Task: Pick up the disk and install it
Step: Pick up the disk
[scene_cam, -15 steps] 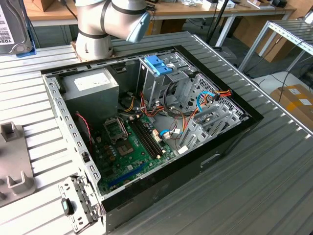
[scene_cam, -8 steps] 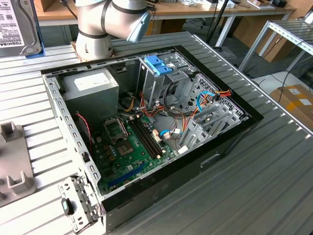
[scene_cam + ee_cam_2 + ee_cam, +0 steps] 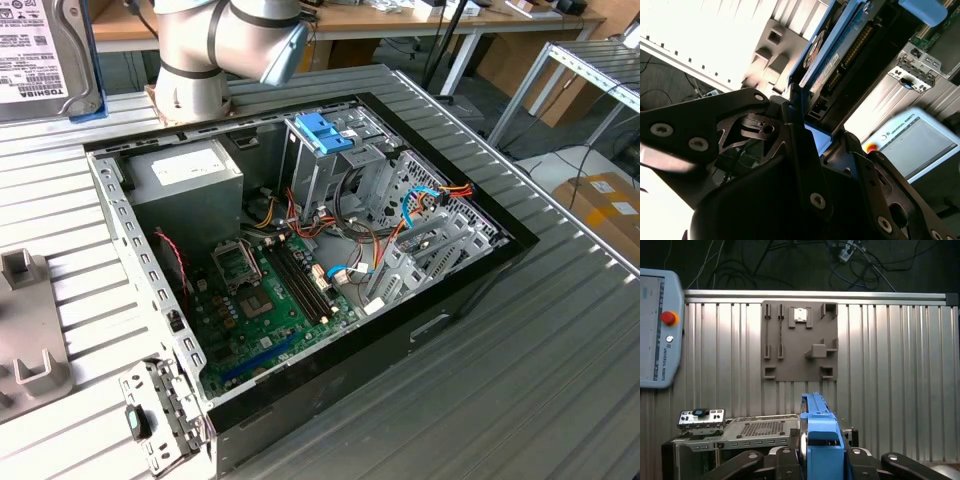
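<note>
Nearest, in the first wrist view: black multi-link gripper [image 3: 821,462], closed to a narrow gap onto the flat grey metal disk with bright blue plastic rails [image 3: 819,432], held on edge between the jaws. Same hold in the second wrist view, with dark fingers [image 3: 802,145] pressing on either side of a blue rail. Carried high and clear of everything, close to the camera at the exterior view's upper left, white label facing out. Not yet installed.

Below and beyond: ribbed aluminium table [image 3: 520,380], with a flat grey fixture plate with raised blocks [image 3: 800,340] on it and a pale teach pendant with a red button [image 3: 660,365] beside that. Farther off, open black computer case [image 3: 300,270] lying on its side, green motherboard [image 3: 270,310] exposed. Big grey power-supply box [image 3: 190,180] at one end, tall metal cage topped by a blue plastic bracket [image 3: 325,130] next to it, loose red, orange and blue cables [image 3: 425,195] draped nearby.

Likely trouble: narrow hold on smooth plastic rails, hence possible twisting or slipping during a swing or a tilt. Possible snagging on those loose cables, or jamming against a cage wall through slight misalignment at entry. Hard pushing then liable to bend a rail or strain the connectors.
</note>
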`<action>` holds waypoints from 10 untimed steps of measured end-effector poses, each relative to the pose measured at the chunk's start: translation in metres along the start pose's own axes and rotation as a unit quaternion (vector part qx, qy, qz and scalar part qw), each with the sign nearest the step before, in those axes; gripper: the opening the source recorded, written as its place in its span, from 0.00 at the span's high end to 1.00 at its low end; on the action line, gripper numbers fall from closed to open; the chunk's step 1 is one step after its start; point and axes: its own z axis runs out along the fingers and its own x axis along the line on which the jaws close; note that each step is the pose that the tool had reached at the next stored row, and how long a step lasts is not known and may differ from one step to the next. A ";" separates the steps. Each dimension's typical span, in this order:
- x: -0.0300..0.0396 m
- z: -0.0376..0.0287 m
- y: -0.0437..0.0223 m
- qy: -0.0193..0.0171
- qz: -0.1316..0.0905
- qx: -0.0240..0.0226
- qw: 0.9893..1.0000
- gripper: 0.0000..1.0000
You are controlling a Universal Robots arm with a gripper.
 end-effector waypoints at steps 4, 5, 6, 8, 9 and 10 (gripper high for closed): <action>0.0017 0.0010 -0.0063 0.000 0.000 0.000 1.000 0.63; 0.0022 0.0013 -0.0080 0.000 0.000 0.000 1.000 0.63; 0.0027 0.0016 -0.0096 0.001 0.000 0.000 1.000 0.63; 0.0034 0.0019 -0.0118 0.001 0.000 0.000 1.000 0.63; 0.0037 0.0021 -0.0129 0.001 0.000 0.000 1.000 0.63; 0.0040 0.0023 -0.0138 0.001 0.000 0.000 1.000 0.63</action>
